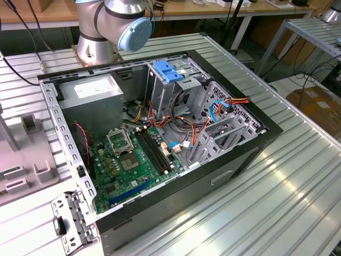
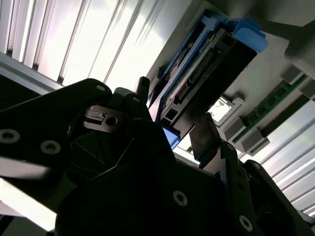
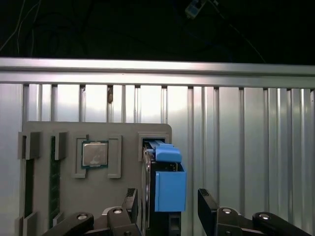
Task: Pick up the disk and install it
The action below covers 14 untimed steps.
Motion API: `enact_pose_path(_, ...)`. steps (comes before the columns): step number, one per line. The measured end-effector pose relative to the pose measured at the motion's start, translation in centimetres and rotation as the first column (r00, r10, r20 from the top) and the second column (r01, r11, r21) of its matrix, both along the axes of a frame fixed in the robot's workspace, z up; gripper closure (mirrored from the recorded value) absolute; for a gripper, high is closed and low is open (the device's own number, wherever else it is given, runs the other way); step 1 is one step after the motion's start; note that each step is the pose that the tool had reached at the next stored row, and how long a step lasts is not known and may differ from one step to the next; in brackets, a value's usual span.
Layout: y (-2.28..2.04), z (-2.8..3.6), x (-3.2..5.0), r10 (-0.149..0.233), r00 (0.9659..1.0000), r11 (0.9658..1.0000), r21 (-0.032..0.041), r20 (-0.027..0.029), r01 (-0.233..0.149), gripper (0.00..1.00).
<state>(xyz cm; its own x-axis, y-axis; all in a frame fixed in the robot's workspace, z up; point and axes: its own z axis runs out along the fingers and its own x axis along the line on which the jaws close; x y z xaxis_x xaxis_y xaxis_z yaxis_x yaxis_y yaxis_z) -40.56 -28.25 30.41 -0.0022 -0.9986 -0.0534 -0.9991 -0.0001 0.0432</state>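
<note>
The disk stands on edge in a slot of a grey holder, its blue plastic rail facing me. My gripper is open, with one black finger on each side of the disk and a small gap at both sides. In the second wrist view the disk shows its dark connector edge and blue rails, and the gripper reaches toward its near end with its fingertips spread apart. Nothing is held.
An open computer case lies on the ribbed metal table, with a motherboard, cables and a drive cage with a blue latch. The arm's base stands behind it. The grey holder also carries a processor chip.
</note>
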Motion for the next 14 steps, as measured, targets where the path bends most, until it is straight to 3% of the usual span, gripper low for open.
enact_pose_path(14, 0.00, -0.87, 0.00, 0.000, 1.0000, 1.0000, 0.0000, 0.0001, 0.000, 0.40)
